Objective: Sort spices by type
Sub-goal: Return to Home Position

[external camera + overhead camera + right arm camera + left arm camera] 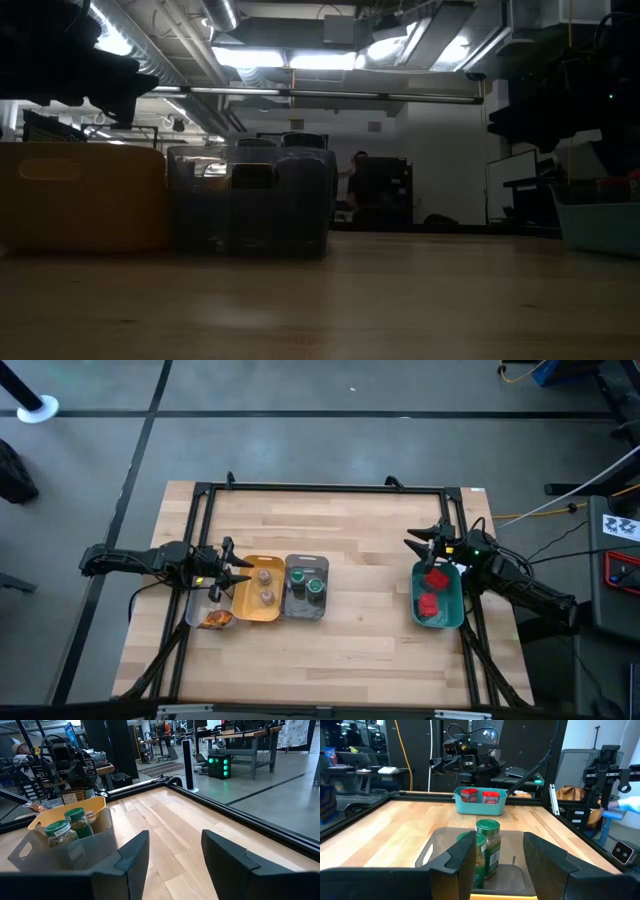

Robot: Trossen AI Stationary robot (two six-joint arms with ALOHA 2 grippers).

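**A:** Which step is in hand?

**B:** The sorting looks done to me. All 8 spices lie in trays by type. The 2 tan jars [267,596] are in the yellow tray [245,610] and the 2 green-lidded jars [315,587] are in the grey tray [300,609], both at the centre of the high view. The 2 packets [215,620] are in the clear tray [194,610], lower left of centre. The 2 red boxes [434,577] are in the teal tray [452,615], at the right. I judge only parking the arms is left.

**A:** And the fingers?

**B:** The left gripper [232,567] hangs at centre-left, above where the clear and yellow trays meet. Its fingers are part open and hold nothing. The tan jars are just to their right and the packets just below them in the frame. The right gripper [420,547] is at the teal tray's upper edge, also part open and empty, with the red boxes just below and not touching.

**A:** What does the next move call for?

**B:** Probably no grasp. Each arm should lift clear and draw back to its own side of the surface [370,560] without clipping a tray rim.
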